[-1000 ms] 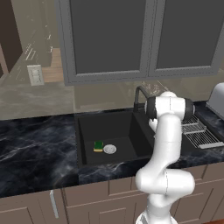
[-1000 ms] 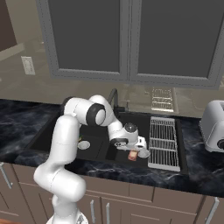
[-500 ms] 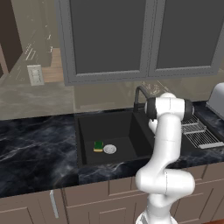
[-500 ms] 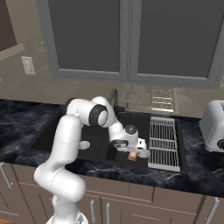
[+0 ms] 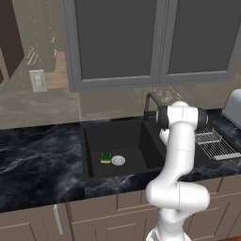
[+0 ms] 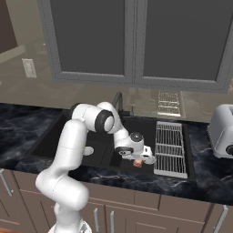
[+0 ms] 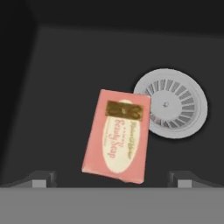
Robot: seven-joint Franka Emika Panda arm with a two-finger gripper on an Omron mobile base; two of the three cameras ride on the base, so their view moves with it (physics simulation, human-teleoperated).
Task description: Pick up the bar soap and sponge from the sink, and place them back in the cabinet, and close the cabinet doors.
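Note:
The black double sink (image 5: 94, 136) (image 6: 54, 141) holds both items. A green-and-yellow sponge (image 5: 106, 156) lies in the left basin beside a silver drain (image 5: 118, 160). In the right basin lies the orange-pink bar soap (image 6: 137, 163) (image 7: 117, 135), flat on the floor with one corner over that basin's drain (image 7: 173, 103). My gripper (image 6: 139, 158) (image 7: 111, 180) hangs open low in the right basin, just above the soap. One fingertip (image 7: 41, 178) stands on each side of the bar, and neither touches it. The cabinet and its doors are in view.
A dark faucet (image 6: 119, 101) rises behind the sink. A wire dish rack (image 6: 169, 148) lies on the black sink unit right of the basin, with a toaster (image 6: 223, 132) beyond it. Grey-framed cabinet doors (image 5: 155, 42) hang above. The basin walls stand close around my hand.
My hand has sunk a little lower into the right basin toward the soap. Its jaws have stayed wide, and the soap and sponge have not moved.

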